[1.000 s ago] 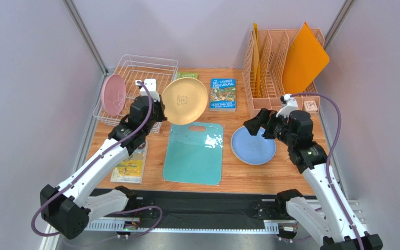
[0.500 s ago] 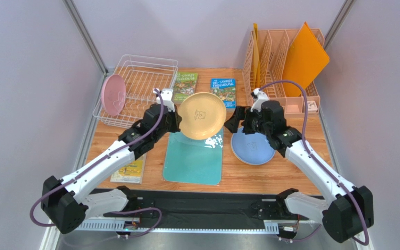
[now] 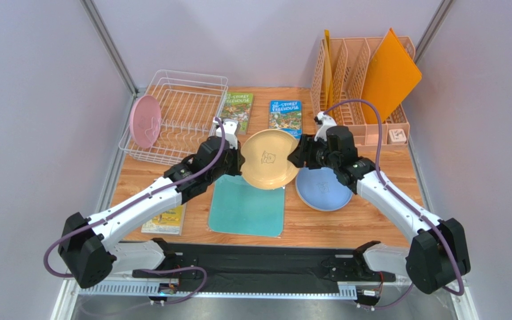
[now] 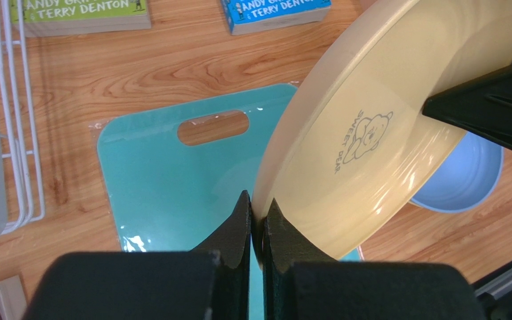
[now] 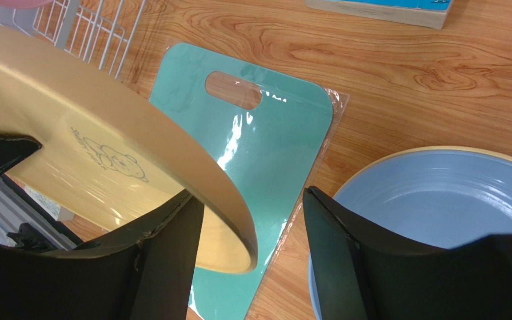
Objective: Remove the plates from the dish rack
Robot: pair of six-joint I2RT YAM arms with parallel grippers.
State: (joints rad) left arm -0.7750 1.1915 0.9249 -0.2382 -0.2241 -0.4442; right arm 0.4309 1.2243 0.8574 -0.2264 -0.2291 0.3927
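Plate handover looks to be the step in hand: the tan-yellow plate [image 3: 267,159] hangs in the air between the two pincers, tilted on edge with its face turned up toward the top camera. The left pincer [image 4: 259,223] is pinched tight on one rim and carries it. The right pincer [image 5: 250,203] straddles the opposite rim with its jaws apart, one finger close over the plate's face and the other clear of its underside, so it has no hold yet. Holding the plate by the rim at a tilt likely leaves that far edge free for the second grip. The plate is round, shallow and smooth, with a small bear drawing and lettering at its centre. Below the right pincer the blue plate [image 3: 324,189] lies flat on the worktop [image 3: 319,230]; below the left is a teal mat [image 3: 248,207]. Well behind the left pincer, the pink plate [image 3: 145,121] stands on edge in the dish rack [image 3: 185,110].
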